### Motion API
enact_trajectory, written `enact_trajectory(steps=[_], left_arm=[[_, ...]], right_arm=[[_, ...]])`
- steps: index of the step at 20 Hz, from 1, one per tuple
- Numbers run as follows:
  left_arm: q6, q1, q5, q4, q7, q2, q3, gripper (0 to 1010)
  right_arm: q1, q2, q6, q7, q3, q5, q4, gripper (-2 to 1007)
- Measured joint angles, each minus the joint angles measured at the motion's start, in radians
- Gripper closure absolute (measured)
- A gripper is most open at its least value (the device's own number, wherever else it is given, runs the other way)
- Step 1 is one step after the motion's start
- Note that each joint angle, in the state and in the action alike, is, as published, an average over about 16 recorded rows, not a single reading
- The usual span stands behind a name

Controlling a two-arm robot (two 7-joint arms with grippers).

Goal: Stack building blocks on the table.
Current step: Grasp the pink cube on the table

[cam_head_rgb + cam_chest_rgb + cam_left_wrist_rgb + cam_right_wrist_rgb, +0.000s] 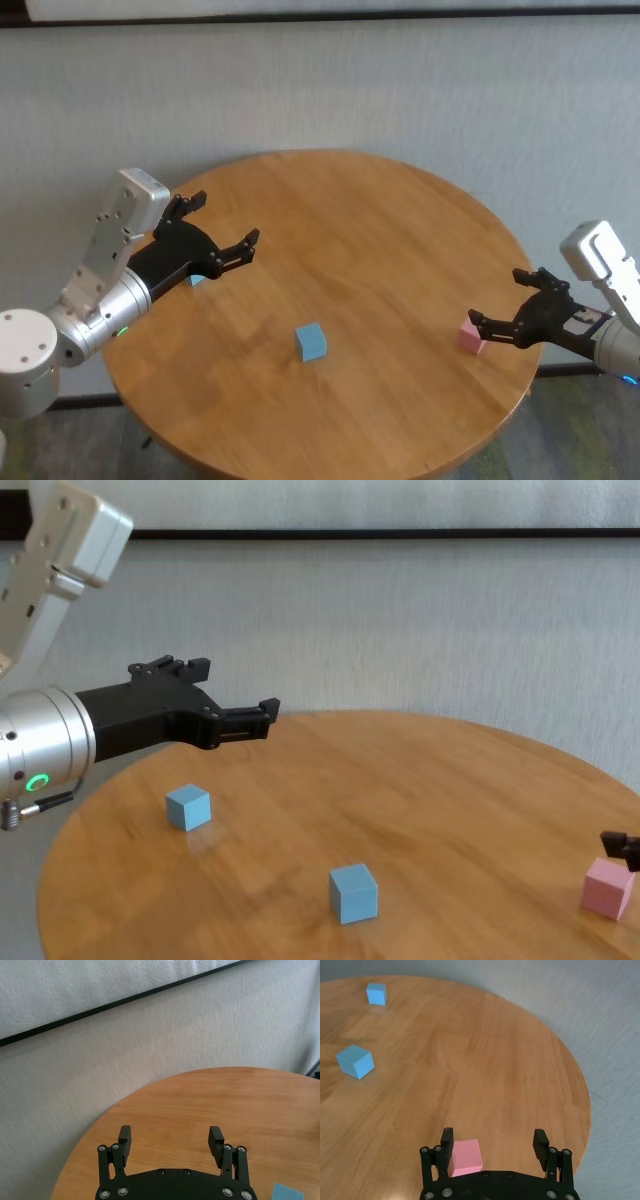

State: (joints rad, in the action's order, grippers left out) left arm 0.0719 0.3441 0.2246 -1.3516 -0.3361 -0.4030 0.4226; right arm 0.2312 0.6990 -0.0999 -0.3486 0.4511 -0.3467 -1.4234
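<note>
Fingers spread wide on both grippers, and neither one holds anything. The right gripper (498, 300) sits low at the table's right edge with the pink block (466, 1157) below its jaws — nearer one finger (446, 1141) than the other, resting on the wood. In the chest view only a fingertip of that gripper shows, just above the pink block.

The left gripper (236, 693) hangs above the left part of the table (400, 250), well off the surface, its jaws pointing out across the wood. One blue block (188, 807) lies below it near the left edge; in the head view the gripper hides most of it. The other blue block (311, 341) stands alone near the middle of the table, toward the near side, well apart from both grippers and from the pink block.

All three blocks lie singly — none is stacked.
</note>
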Motion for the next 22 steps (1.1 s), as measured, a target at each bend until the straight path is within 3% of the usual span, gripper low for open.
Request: enact_trajectory(steps=[8,22], left_arm=[[0.000,0.001,0.001,0.001,-0.001,0.000,0.001,10],[0.000,0.001,0.001,0.001,-0.001,0.000,0.001,10]], right_arm=[[0.042,-0.020,-0.026,-0.073,0.019,0.015,0.056,0],[0.066,-0.078,-0.052,-0.104,0.021,0.046,0.137,0]])
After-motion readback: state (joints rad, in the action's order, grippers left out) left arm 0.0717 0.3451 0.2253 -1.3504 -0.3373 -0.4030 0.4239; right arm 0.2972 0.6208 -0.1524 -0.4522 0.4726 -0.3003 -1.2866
